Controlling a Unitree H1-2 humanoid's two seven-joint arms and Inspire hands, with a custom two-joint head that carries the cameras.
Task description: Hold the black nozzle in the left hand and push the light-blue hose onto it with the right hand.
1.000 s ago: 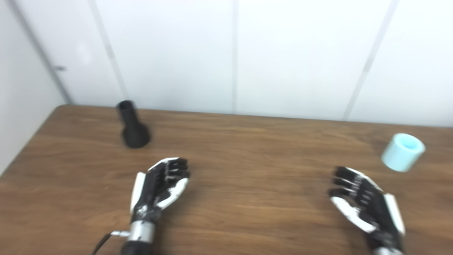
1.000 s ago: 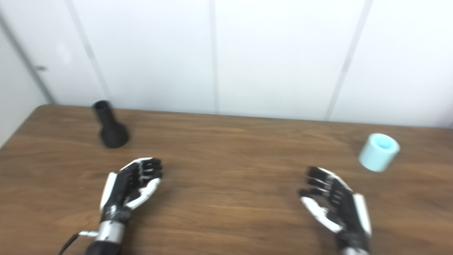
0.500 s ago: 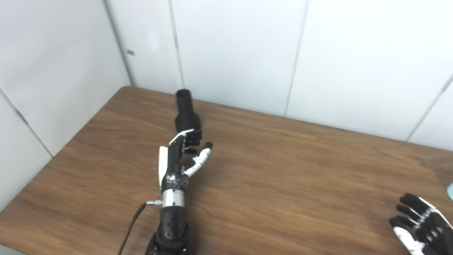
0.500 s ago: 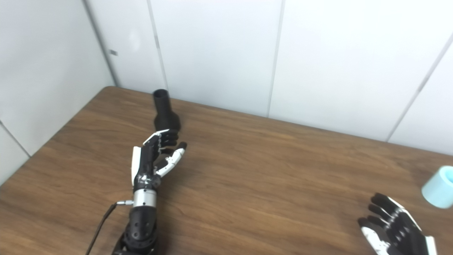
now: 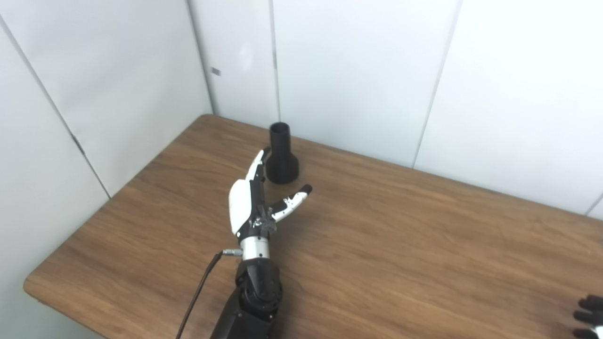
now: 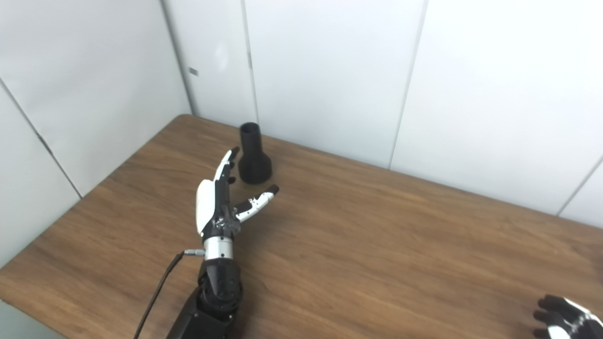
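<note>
The black nozzle (image 5: 281,154) stands upright on its wide base near the table's far left corner; it also shows in the right eye view (image 6: 253,156). My left hand (image 5: 254,200) is open just in front of it, fingers straight and thumb spread to the right, fingertips beside the nozzle's left side, holding nothing. It also shows in the right eye view (image 6: 220,197). My right hand (image 6: 563,320) shows only as fingertips at the bottom right corner, and its state is unclear. The light-blue hose is out of view.
The brown wooden table (image 5: 400,245) meets white wall panels (image 5: 358,70) behind and at the left. Its left edge and near left corner (image 5: 33,287) are in view. A cable (image 5: 198,296) hangs from my left wrist.
The camera has swung left, so the hose left the picture. My left hand has reached forward and opened out flat beside the nozzle.
</note>
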